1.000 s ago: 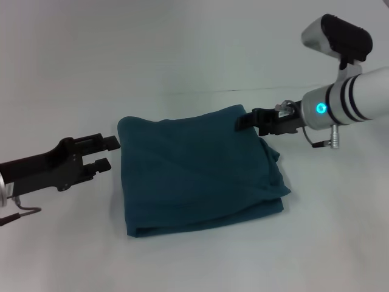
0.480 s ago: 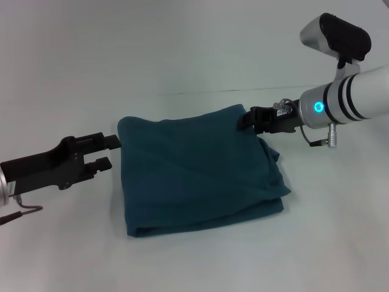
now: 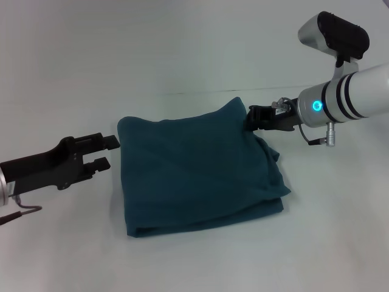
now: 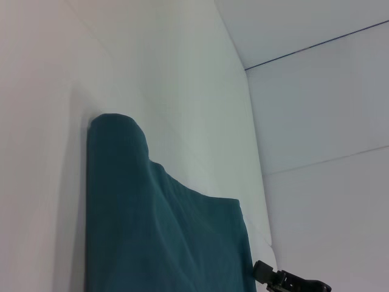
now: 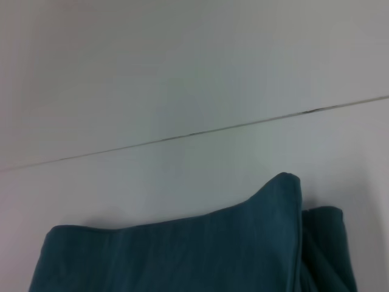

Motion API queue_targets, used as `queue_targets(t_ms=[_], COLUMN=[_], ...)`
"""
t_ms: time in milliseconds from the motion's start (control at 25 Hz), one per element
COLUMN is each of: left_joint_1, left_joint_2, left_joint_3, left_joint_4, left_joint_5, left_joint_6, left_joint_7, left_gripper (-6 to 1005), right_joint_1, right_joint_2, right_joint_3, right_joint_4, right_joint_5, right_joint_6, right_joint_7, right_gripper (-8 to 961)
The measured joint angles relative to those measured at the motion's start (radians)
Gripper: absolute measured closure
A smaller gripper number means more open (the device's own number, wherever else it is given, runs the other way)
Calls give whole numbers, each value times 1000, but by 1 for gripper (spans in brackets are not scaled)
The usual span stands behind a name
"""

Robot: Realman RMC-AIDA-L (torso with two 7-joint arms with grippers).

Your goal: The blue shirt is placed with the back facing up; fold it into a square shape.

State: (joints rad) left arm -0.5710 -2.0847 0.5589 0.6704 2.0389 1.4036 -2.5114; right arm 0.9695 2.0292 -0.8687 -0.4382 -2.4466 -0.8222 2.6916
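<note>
The blue shirt (image 3: 197, 173) lies folded into a rough square on the white table, thick layered edges at its right and front. My right gripper (image 3: 250, 118) is at the shirt's far right corner and closing on it, so the corner stands up in a small peak. That raised corner of the blue shirt (image 5: 281, 194) also shows in the right wrist view. My left gripper (image 3: 107, 152) hovers just left of the shirt's left edge, open and holding nothing. The left wrist view looks along the blue shirt (image 4: 158, 231) to the right gripper (image 4: 285, 281) at its far end.
A white table (image 3: 194, 55) surrounds the shirt, with a thin dark seam line (image 3: 194, 92) running across behind it. The right arm's white forearm (image 3: 358, 94) with its glowing ring reaches in from the right.
The right gripper is closing its jaws, pinching the shirt's far right corner into a peak. The left gripper has stayed where it was.
</note>
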Motion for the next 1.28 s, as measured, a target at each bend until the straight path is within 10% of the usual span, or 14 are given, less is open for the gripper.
queue_targets(t_ms=[400,1280], left_joint_1=[4,0], left_joint_2=[0,0], left_joint_3=[-2,-4], left_joint_4=[0,-2], left_joint_5=[0,-4], left_joint_6=[-10,-11], left_joint_7=[2,4], left_gripper=[354,353], right_joint_1=[-3,-43], right_joint_2=[0,-11], right_joint_3=[5,-8], right_joint_4=[-13,-78], right_joint_5=[8,16], right_joint_6=[-3,1], right_joint_7=[-4,6], right_gripper=[932,930])
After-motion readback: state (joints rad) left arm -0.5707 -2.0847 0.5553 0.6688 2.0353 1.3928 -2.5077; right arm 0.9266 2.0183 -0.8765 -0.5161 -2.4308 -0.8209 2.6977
